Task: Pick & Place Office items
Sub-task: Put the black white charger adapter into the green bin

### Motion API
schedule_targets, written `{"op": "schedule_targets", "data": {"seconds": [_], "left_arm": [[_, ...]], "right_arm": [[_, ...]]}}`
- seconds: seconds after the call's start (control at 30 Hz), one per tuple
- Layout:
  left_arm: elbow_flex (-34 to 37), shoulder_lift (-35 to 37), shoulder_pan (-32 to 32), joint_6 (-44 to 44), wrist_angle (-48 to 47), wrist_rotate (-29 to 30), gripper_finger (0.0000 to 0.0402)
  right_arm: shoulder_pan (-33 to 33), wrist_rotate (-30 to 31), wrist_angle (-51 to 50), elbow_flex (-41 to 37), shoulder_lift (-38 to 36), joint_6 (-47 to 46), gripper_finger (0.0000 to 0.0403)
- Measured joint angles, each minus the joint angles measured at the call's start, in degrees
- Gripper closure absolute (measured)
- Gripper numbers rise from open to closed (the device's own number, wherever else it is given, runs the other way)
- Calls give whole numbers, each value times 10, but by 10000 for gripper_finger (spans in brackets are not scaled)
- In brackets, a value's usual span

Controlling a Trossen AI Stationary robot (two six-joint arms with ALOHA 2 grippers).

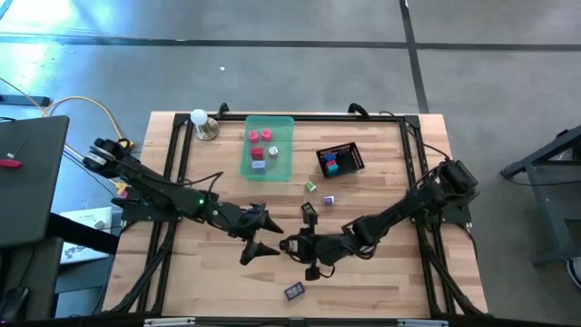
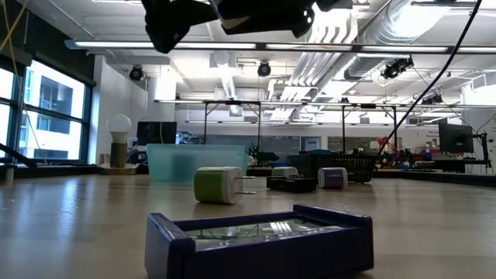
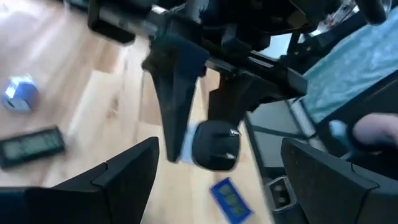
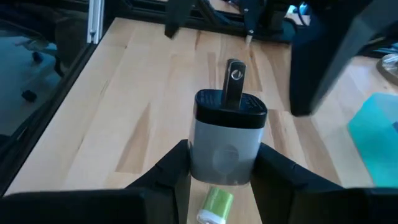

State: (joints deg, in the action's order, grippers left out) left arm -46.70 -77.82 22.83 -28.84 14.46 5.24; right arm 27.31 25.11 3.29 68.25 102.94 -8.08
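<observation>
Nearest the low camera, a dark blue flat piece (image 2: 260,236) lies on the desk (image 1: 381,272); no legible writing. Right end effector (image 4: 221,171) is clamped on a grey charger plug (image 4: 227,140) above desk centre. Left end effector (image 1: 259,233), fingers spread apart, hovers just beside it, holding nothing.

A grey charger block (image 4: 225,149) with a black top and upright metal prongs is clamped between the right gripper (image 4: 219,167) fingers — above the wooden table (image 4: 124,93). A small green-and-white piece (image 4: 214,205) is seen lying below it. A teal tray (image 4: 376,134) corner is visible nearby.
</observation>
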Motion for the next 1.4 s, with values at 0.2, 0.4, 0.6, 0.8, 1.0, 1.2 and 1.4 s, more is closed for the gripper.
{"op": "schedule_targets", "data": {"seconds": [0.2,0.4,0.6,0.8,1.0,1.2,1.4], "left_arm": [[0,4,-6,83,-1,0,73],[0,0,3,226,-4,1,73],[0,0,32,371,-5,-1,73],[0,-4,50,454,-3,57,73],[-2,-39,55,540,14,60,73],[-2,-55,66,583,33,59,73],[-2,-57,65,609,34,59,73]], "right_arm": [[-5,-16,0,0,0,4,283],[-6,-34,0,0,0,4,283],[-9,-71,0,0,0,-7,283],[-15,-159,0,0,0,-27,283],[-26,-191,1,0,4,-55,283],[-42,-212,0,0,5,-86,283],[-62,-249,8,0,6,-101,283]]}}
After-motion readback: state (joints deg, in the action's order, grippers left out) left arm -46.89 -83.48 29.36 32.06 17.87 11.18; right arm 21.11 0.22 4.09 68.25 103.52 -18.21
